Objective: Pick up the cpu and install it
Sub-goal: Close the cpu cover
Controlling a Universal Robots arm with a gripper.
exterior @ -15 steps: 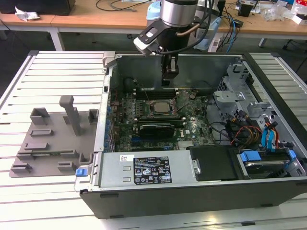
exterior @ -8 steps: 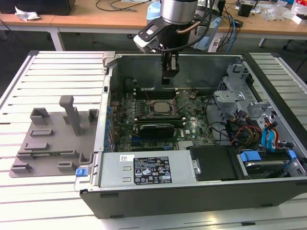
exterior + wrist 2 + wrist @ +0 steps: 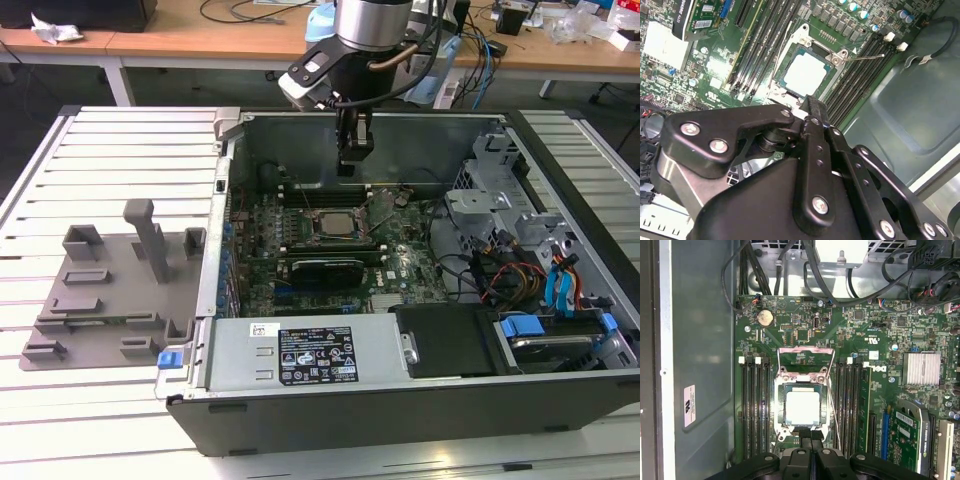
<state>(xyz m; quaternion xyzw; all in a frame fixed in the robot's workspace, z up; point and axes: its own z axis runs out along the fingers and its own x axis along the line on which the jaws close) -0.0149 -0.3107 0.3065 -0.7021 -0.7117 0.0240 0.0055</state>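
The cpu point(image 3: 802, 407), a flat square chip with a silvery-white top, lies in the black-framed socket on the green motherboard point(image 3: 790, 330) inside the open computer case. The socket's metal load plate point(image 3: 806, 351) is flipped open beside it. In the exterior view the cpu point(image 3: 336, 222) sits just below my gripper point(image 3: 347, 168), which hangs above it with a gap between them. In both wrist views my gripper point(image 3: 811, 432) point(image 3: 810, 102) has its fingers pressed together with nothing between them, and the cpu point(image 3: 805, 73) lies just beyond the tips.
Memory slots point(image 3: 756, 410) flank the socket on both sides. A graphics card point(image 3: 325, 268) lies in front of it. A grey plastic fixture tray point(image 3: 100, 300) rests on the slatted table at the exterior view's left. Drive bays and cables point(image 3: 520, 270) fill the case's right.
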